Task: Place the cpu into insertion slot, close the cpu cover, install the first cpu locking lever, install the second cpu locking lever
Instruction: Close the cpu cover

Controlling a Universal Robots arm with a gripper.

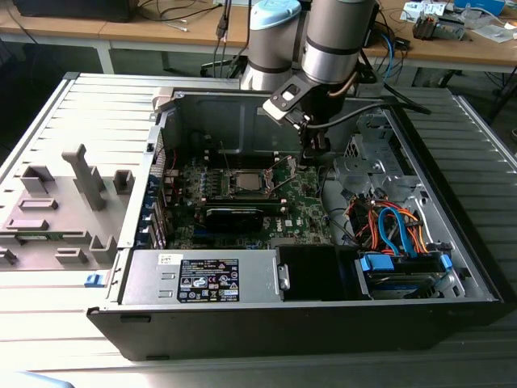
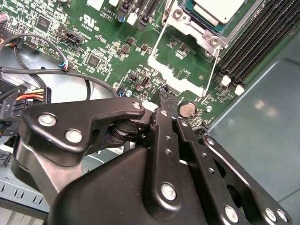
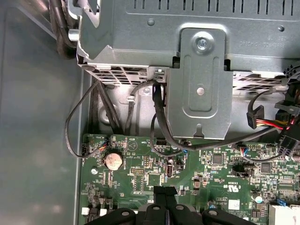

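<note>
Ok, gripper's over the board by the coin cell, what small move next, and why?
Probably ease the shut gripper toward the cpu cover, to close it: the cpu sits in the slot, that cover looks open, and the gripper hangs beside the coin cell, short of it.

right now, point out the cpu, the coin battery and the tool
cpu [image 2: 220,9]: second wrist view, its silver top
coin battery [image 3: 113,161]: first wrist view, centre of its round face
tool [image 3: 165,191]: first wrist view, between its fingertips
</note>
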